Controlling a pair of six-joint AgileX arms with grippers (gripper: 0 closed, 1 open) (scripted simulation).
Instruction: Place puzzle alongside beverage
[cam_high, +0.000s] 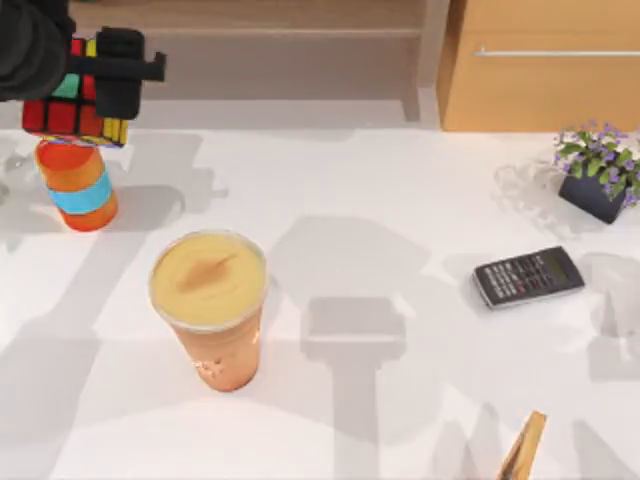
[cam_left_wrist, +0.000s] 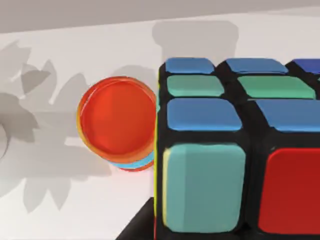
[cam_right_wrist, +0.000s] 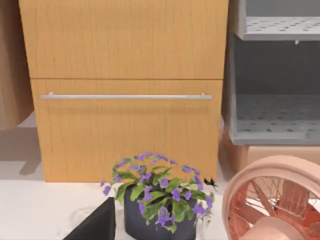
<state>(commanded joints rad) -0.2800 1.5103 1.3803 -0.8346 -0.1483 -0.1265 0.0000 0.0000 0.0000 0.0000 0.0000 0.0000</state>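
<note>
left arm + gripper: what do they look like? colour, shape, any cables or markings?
In the top view the left arm is a rounded black shell. The left gripper is matte black and blocky, with a thin crossbar and squared fingers. No cables or markings are visible.

A home or office interior, rendered in simulation — a white table backed by a light-wood drawer cabinet with a long metal handle and grey open shelving. A potted purple-flowered plant, a pink fan and a calculator complete the domestic look.
</note>
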